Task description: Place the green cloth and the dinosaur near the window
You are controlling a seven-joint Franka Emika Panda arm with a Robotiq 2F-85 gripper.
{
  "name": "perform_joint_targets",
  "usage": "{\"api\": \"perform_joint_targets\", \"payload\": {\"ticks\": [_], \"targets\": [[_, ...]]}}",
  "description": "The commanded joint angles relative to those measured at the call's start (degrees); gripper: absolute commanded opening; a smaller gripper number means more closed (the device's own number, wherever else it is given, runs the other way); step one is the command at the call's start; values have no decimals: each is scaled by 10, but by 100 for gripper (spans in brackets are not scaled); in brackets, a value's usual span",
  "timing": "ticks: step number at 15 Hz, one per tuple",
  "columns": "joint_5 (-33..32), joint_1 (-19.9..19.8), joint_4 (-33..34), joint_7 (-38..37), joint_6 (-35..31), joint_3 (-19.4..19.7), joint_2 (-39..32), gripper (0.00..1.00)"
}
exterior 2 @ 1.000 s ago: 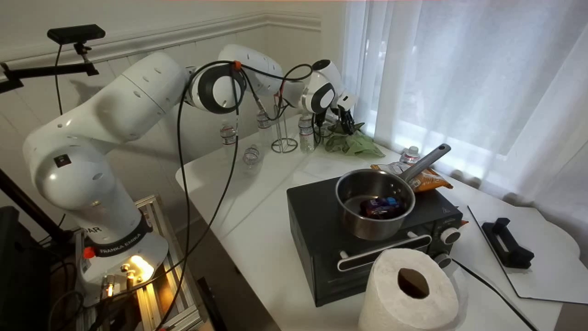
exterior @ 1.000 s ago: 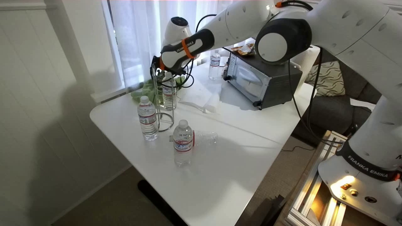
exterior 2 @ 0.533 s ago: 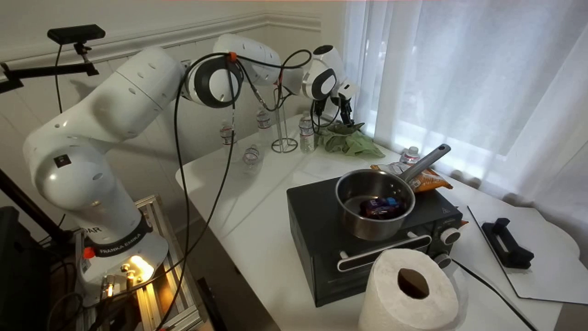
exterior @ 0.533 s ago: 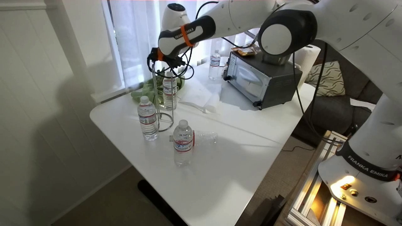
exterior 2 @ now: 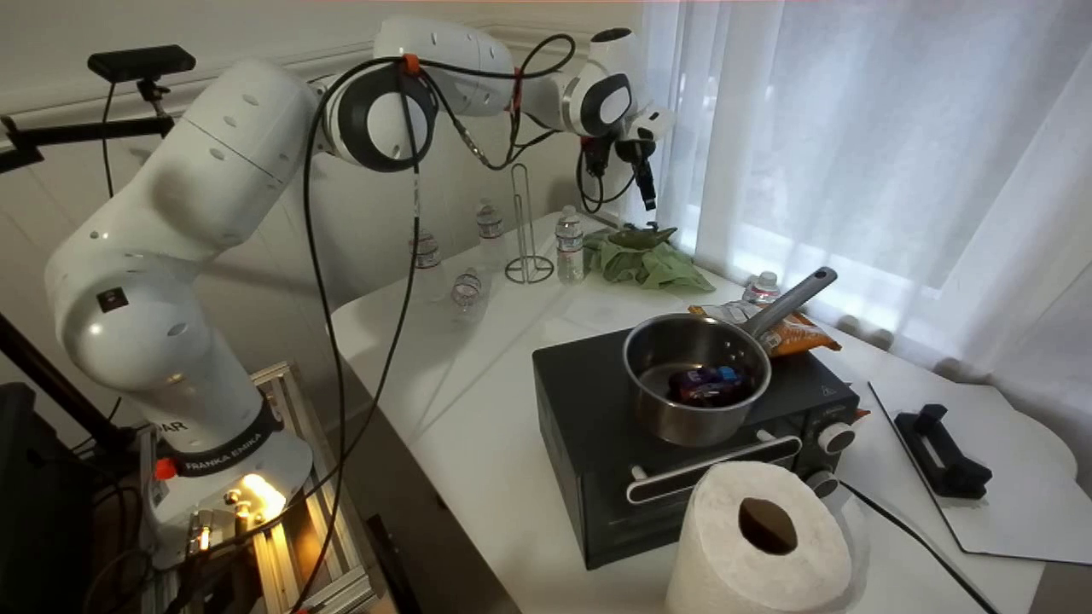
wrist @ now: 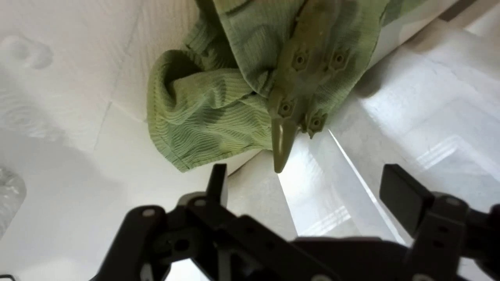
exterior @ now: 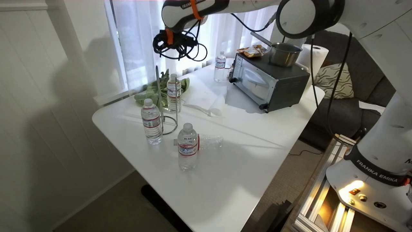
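Note:
The green cloth (wrist: pixel 218 117) lies crumpled on the table by the curtained window; it also shows in both exterior views (exterior: pixel 148 94) (exterior 2: pixel 659 269). The olive-green toy dinosaur (wrist: pixel 299 88) lies on the cloth, its pointed tail reaching past the cloth's edge in the wrist view. In an exterior view it is a dark shape on the cloth (exterior 2: pixel 640 238). My gripper (wrist: pixel 306 179) is open, with nothing between its fingers. It hangs in the air above the cloth and dinosaur, apart from both, in an exterior view (exterior 2: pixel 650 205).
Water bottles (exterior: pixel 151 122) (exterior: pixel 187 148) and a wire stand (exterior: pixel 169 125) are close to the cloth. A toaster oven (exterior: pixel 289 87) carries a pot (exterior 2: pixel 695 418) and an orange snack bag (exterior 2: pixel 793 334). A paper roll (exterior 2: pixel 708 546) stands beside it. Curtains (exterior 2: pixel 853 170) hang behind.
My gripper has risen from the cloth and dinosaur to well above them. The cloth and dinosaur stay on the table by the window.

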State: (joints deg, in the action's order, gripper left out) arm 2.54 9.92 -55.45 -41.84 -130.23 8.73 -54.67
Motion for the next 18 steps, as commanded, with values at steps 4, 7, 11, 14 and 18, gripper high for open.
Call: {"api": "perform_joint_targets", "payload": {"ticks": [4,7,11,14,18], "targets": [[-21,-30,-140,193,124,-31,152,100],[-37,-43,-199,280,171,-33,213,100],[-61,-71,-283,409,197,-44,284,100],[-49,-110,-345,525,194,-58,324,100],[-55,-115,-311,511,203,-58,300,100]]}}
